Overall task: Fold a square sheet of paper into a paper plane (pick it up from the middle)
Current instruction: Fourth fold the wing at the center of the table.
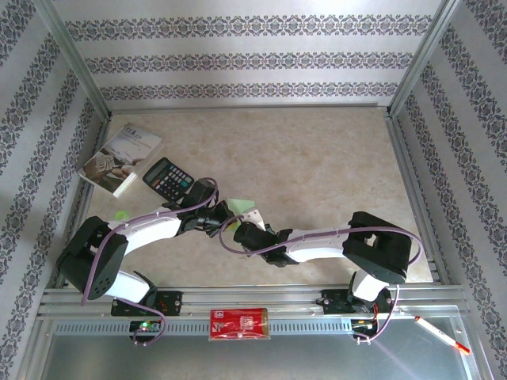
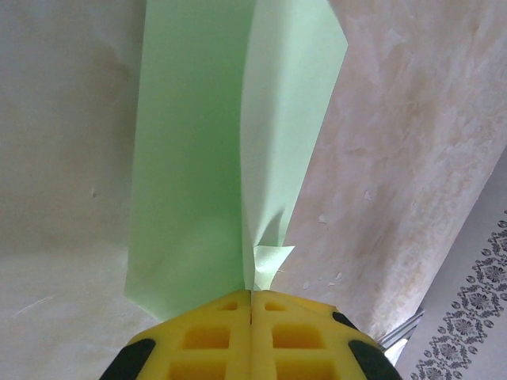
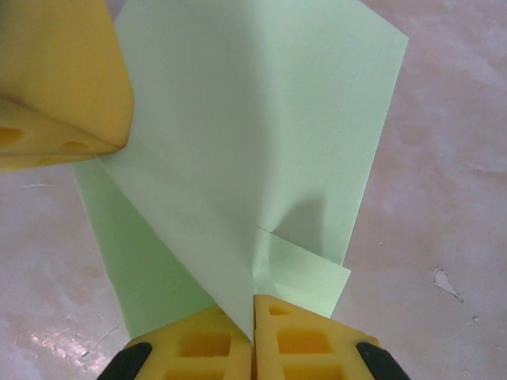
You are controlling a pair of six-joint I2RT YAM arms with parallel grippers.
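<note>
Left gripper (image 2: 251, 299) and right gripper (image 3: 253, 307) were both pinched on the folded square sheet of paper (image 3: 261, 134) right of the calculator (image 1: 167, 175), so an uneven tug could've torn it.

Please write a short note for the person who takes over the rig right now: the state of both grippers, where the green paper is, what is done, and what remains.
Left gripper: shut on the light green sheet of paper.
Right gripper: shut on the same sheet, close beside the left one.
Sheet: between the two grippers, over the near middle of the table; whether it is lifted clear is not visible.
Done: sheet gripped and partly folded, layers overlapping.
Left: no pointed plane shape yet; the remaining folds.
</note>
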